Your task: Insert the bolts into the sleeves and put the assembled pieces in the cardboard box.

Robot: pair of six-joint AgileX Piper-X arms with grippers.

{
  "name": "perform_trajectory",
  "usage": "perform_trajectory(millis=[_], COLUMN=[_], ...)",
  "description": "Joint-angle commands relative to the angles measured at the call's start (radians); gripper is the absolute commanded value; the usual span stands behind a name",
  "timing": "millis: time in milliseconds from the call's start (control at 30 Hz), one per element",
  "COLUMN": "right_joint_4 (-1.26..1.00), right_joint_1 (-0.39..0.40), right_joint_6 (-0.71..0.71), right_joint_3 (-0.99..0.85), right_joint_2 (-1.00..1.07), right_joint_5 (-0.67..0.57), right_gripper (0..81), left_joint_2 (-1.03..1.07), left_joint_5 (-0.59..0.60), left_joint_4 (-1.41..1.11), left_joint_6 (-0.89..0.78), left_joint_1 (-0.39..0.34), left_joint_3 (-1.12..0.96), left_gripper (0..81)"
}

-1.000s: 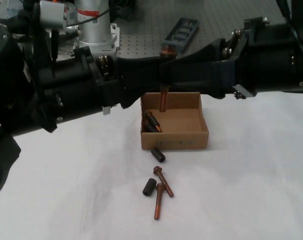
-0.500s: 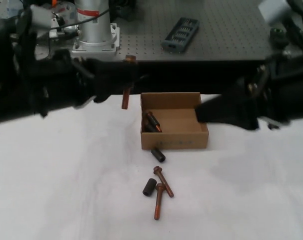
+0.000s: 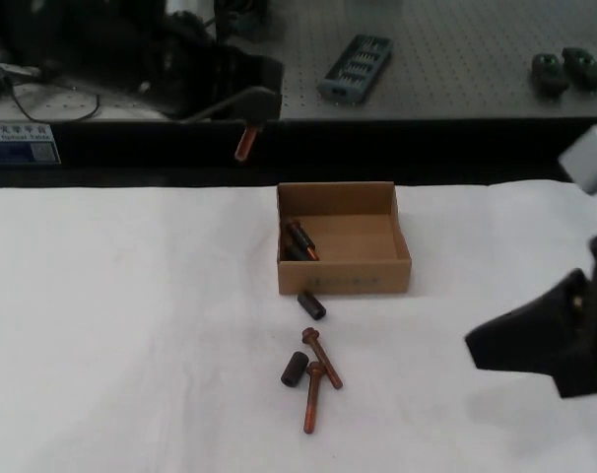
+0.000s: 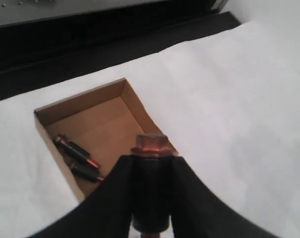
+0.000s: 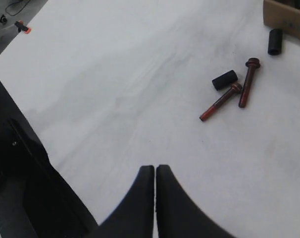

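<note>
1. The left gripper is clamped on a black sleeve with a copper bolt through it. The cardboard box lies below and just beyond its fingertips, with two assembled pieces inside.
2. The right gripper is empty, its fingers pressed together. Two loose bolts and two loose sleeves lie ahead of it on the white cloth.

One cardboard box out beyond the left tool, with two finished pieces inside. One more bolt-in-sleeve piece gripped in that tool. Makes three joined in all. Ahead of the right tool: two bare bolts, two empty sleeves. Elsewhere on the worktop: one slotted rack, two dark knobs.
</note>
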Motion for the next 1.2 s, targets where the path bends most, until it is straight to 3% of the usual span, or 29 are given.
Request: perform_trajectory(millis=[0,267,500,1067,1167], right_joint_4=[0.002,0.014,0.024,0.024,0.024], right_joint_1=[-0.007,-0.007,-0.007,-0.007,-0.007], right_joint_6=[-0.011,-0.005,-0.005,-0.005,-0.005], right_joint_3=[0.016,0.058,0.057,0.057,0.057], right_joint_2=[-0.050,-0.104,-0.106,-0.106,-0.106], right_joint_5=[0.029,0.041,0.038,0.022,0.022], right_gripper=[1.6,1.6,1.6,1.6,1.6], left_joint_2=[0.070,0.329,0.505,0.610,0.610], left_joint_5=[-0.066,-0.108,-0.147,-0.106,-0.092], left_joint_4=[0.076,0.049,0.035,0.070,0.096], left_joint_6=[0.060,0.075,0.076,0.080,0.080], left_joint_1=[-0.023,-0.084,-0.090,-0.096,-0.101], left_joint_3=[-0.090,-0.275,-0.427,-0.501,-0.501], left_gripper=[0.6,0.6,0.6,0.5,12.5])
